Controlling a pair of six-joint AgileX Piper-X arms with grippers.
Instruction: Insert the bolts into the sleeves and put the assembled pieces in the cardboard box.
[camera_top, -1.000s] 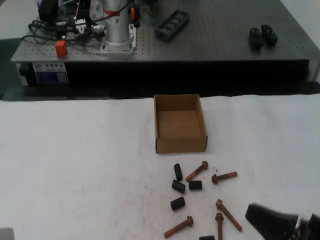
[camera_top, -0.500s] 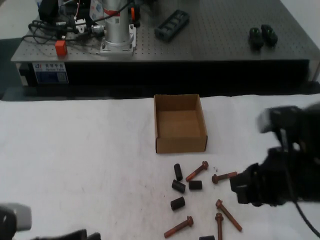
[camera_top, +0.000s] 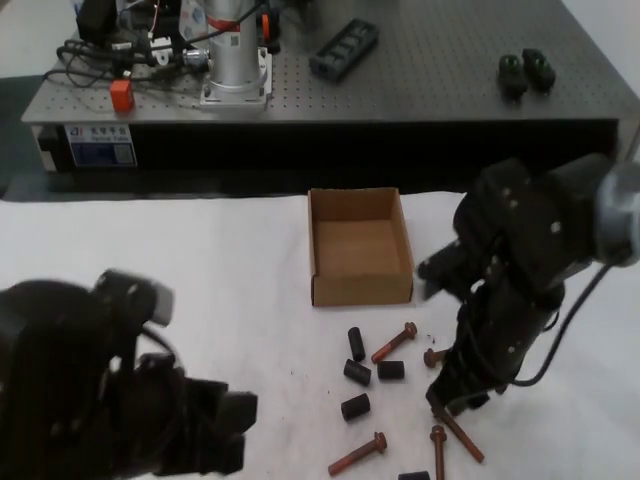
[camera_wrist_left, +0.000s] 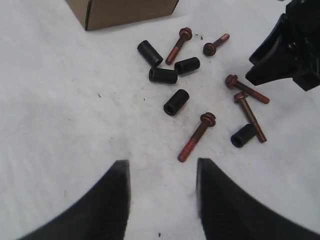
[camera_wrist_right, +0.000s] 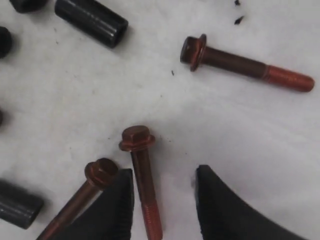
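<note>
Bolts (camera_wrist_left: 197, 136), five of them, lie loose on the white cloth (camera_top: 200, 280) mixed with five black sleeves (camera_wrist_left: 176, 101). All are on the near side of the box (camera_top: 360, 288) and a little to the right of its middle. Each bolt and each sleeve lies separate.

The right gripper (camera_wrist_right: 162, 200) is low over the right part of this group, with its fingers (camera_wrist_right: 225, 210) open. Between them one bolt (camera_wrist_right: 145, 180) lies flat on the cloth, its shank running close along one finger; I cannot tell whether they touch. A second bolt (camera_wrist_right: 100, 173) lies just beside it, head near head, and its shank goes behind that same finger. This gripper holds nothing.

The left gripper (camera_wrist_left: 161, 195) is at the near left, above bare cloth, its fingers also well apart and empty. The nearest bolt points toward its gap but is apart from it.
</note>
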